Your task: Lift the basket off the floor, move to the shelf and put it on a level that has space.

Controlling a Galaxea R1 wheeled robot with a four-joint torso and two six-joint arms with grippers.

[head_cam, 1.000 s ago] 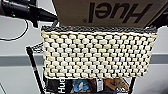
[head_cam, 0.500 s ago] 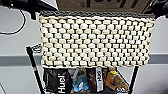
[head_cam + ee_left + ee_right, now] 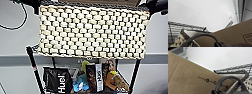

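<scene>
Basket (image 3: 92, 31), cream chunky block weave with dark braided rim, is held high in front of the black wire shelf (image 3: 33, 67), with a brown cardboard box (image 3: 233, 36) inside it. Below, a black pouch (image 3: 58, 80) is reading "Huel". Gripper states: both closed on the basket's handles.

The basket (image 3: 92, 31) is a rectangular cream-white woven one with a blocky, dotted weave and a dark braided rim. It hangs level with its long side facing the head camera, raised in front of the upper part of the shelf (image 3: 33, 67), a black wire rack. Its bottom edge sits above a lower tier crowded with goods. In the left wrist view its rim corner (image 3: 183, 33) lies close to the rack's wire grid (image 3: 179, 26).
</scene>
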